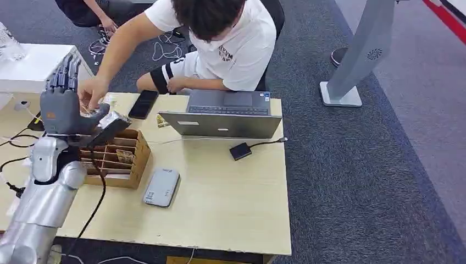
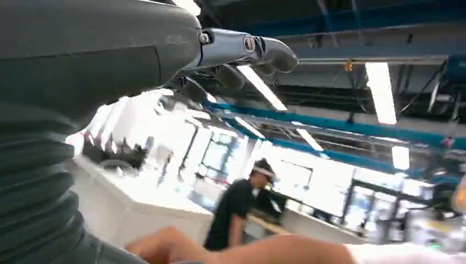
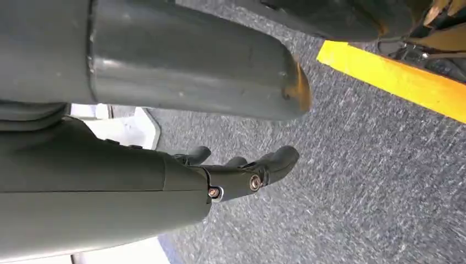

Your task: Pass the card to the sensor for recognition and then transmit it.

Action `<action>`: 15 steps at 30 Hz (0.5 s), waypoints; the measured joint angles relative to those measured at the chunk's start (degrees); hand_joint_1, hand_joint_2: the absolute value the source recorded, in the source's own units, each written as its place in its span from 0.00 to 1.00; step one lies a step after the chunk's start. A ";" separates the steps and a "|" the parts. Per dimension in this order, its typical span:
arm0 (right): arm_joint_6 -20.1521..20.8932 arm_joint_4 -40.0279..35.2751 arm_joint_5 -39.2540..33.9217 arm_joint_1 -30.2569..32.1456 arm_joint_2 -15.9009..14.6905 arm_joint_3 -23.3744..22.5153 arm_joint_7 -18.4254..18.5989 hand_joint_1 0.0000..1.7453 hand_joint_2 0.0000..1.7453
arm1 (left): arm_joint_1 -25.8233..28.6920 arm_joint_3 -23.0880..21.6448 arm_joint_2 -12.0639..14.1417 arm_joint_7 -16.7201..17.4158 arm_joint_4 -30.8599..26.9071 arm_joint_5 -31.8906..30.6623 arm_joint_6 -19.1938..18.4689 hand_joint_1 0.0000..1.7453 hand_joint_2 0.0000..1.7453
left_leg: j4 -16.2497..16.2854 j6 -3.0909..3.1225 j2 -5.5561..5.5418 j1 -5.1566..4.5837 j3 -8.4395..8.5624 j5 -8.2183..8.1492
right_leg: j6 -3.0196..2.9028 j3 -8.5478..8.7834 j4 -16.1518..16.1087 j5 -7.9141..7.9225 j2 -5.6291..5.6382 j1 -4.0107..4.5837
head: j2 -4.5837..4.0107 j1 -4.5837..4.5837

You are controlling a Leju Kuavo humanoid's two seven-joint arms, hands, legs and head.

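Holding the left hand up for a card I cannot yet see

Raising my left hand (image 1: 61,107) over the table's (image 1: 231,203) left edge, I have it upright with the fingers straight and apart and the thumb stuck out sideways. I judge it holds nothing. A person's hand (image 1: 92,92) is right beside my palm, touching or nearly so, and I read this as the card being handed over or adjusted. The card itself I cannot pick out; it may be hidden between that hand and mine.

Just under my hand sits the cardboard box (image 1: 118,159) with its dividers, near the left edge. Beside it, towards the near edge, lies the flat grey device (image 1: 162,187), which I take for the sensor, placed within easy reach of this arm. A laptop (image 1: 222,116) and a phone (image 1: 143,104) lie along the far edge by the seated person (image 1: 225,49).

My right hand (image 3: 242,176) hangs over the carpet, fingers nearly straight and holding nothing.
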 joint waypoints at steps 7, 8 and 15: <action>-1.29 0.02 -2.89 1.44 0.50 -0.79 -0.37 0.00 0.00 | 25.74 22.94 -6.06 -21.31 -20.85 46.80 -18.95 0.00 1.00 | -0.02 0.05 0.44 0.02 0.04 -0.30 | 0.06 -0.12 -0.02 -0.26 0.44 0.00 | 0.00 0.00; -1.42 0.02 -3.06 1.58 0.52 -0.96 -0.42 0.00 0.00 | 27.14 27.46 -7.68 -21.19 -21.80 50.54 -23.44 0.00 1.00 | -0.02 0.08 0.43 0.02 0.03 -0.32 | 0.06 -0.11 -0.02 -0.27 0.41 0.01 | 0.00 -0.02; -3.26 0.04 -4.11 2.20 1.86 -2.01 -0.33 0.00 0.00 | 26.01 68.39 -21.65 -13.36 -12.24 56.49 -48.41 0.00 1.00 | -0.04 0.13 0.46 0.02 0.08 -0.34 | 0.05 -0.11 -0.02 -0.26 0.42 0.01 | -0.02 -0.05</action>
